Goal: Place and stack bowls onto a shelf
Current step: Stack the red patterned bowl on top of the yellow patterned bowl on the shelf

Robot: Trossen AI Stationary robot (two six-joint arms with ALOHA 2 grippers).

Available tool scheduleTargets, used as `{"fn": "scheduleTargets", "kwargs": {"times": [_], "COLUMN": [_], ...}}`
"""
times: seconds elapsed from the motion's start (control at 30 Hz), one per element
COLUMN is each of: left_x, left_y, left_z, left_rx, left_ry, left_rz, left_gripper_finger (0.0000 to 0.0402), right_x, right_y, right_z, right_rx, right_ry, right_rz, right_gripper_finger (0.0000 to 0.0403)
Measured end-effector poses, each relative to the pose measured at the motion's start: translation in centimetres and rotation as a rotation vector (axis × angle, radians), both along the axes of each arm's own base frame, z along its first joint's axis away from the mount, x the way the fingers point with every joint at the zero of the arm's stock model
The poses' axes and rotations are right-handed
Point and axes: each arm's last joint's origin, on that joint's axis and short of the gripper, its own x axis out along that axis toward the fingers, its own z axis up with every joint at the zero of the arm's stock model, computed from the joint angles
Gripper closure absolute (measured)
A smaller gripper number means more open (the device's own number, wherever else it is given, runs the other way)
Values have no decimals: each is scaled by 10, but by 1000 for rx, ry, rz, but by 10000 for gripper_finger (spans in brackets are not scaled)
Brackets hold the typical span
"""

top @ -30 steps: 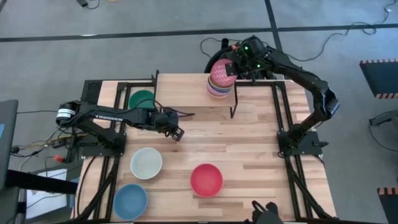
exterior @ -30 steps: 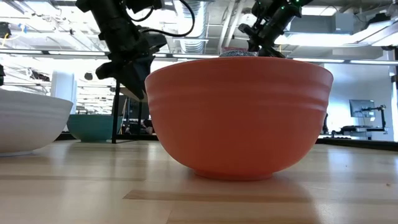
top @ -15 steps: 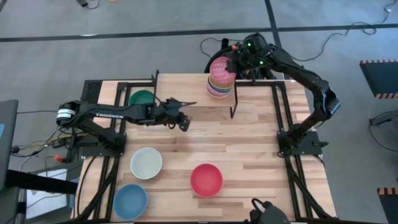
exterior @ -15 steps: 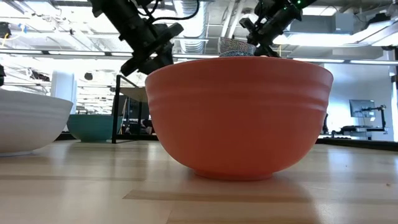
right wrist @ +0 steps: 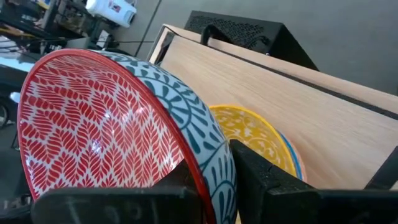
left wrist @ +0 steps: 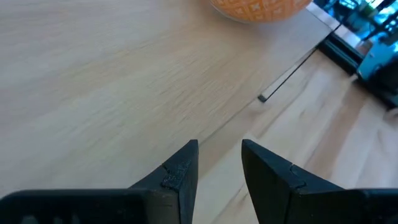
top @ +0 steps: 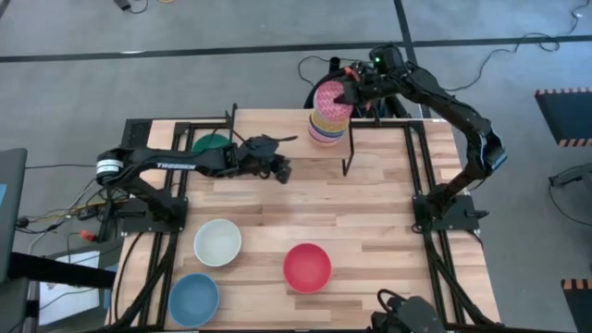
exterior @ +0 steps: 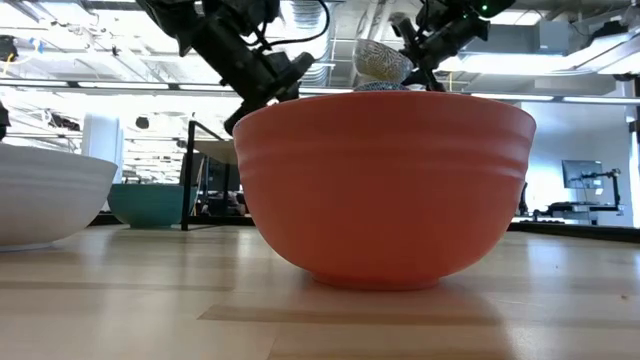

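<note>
Nearest the table's front edge, a blue bowl (top: 193, 299) sits at the front left corner, with a red bowl (top: 306, 266) close to the front edge near the middle and a cream-white bowl (top: 217, 241) just behind the blue one. The plank table (top: 370, 213) is bare between these and the arms.

Farther back, the left gripper (top: 280, 170) reaches in from the left side and hangs over the middle of the table; its fingers (left wrist: 180, 177) stand slightly apart with nothing between them. Behind its arm, a green bowl (top: 212, 146) rests near the back left, left of the wooden shelf (right wrist: 298, 118).

At the back edge, near the shelf's right end, a stack of bowls (top: 325, 129) stands on the shelf, a yellow speckled bowl (right wrist: 255, 138) on top. The right gripper (top: 344, 96) is above that stack, clamped on the rim of a pink-patterned bowl (right wrist: 93, 134), which it holds tilted and clear of the yellow one.
</note>
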Motion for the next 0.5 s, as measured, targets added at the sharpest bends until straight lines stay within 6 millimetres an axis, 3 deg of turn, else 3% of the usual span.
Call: {"fn": "scheduleTargets", "kwargs": {"times": [0.23,0.5], "left_x": [12,11], "left_y": [4,7], "left_z": [-12,-12], "left_rx": [-2,24], "left_ry": [-24,-18], "left_rz": [9,37], "left_gripper_finger": [287,287], "right_x": [-4,-9], "right_y": [-3,-6], "right_z": [0,0], "right_rx": [5,2], "right_ry": [-20,-20], "right_rz": [39,45], "right_gripper_finger": [326,326]}}
